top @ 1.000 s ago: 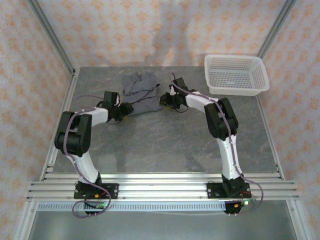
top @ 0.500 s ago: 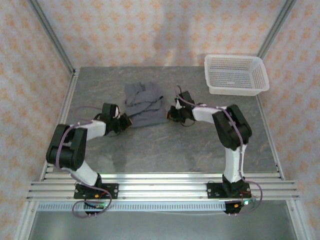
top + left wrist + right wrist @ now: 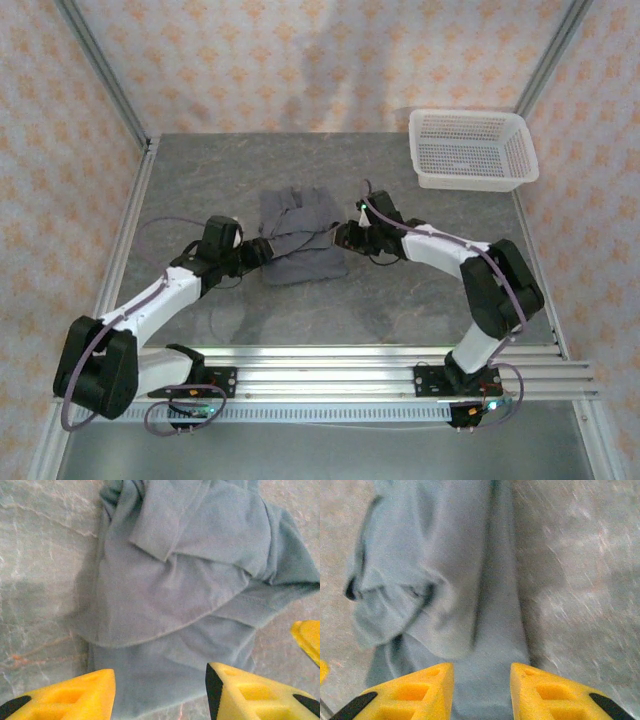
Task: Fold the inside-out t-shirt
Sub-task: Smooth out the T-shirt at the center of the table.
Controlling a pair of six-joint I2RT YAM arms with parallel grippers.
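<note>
The t-shirt (image 3: 300, 240) has slid nearer the arms; both jaws stand apart astride its edges, folds blurred.

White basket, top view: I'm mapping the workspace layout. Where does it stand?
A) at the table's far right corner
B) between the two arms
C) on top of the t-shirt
A: the white basket stands at the far right corner of the table, well apart from the t-shirt.
</note>
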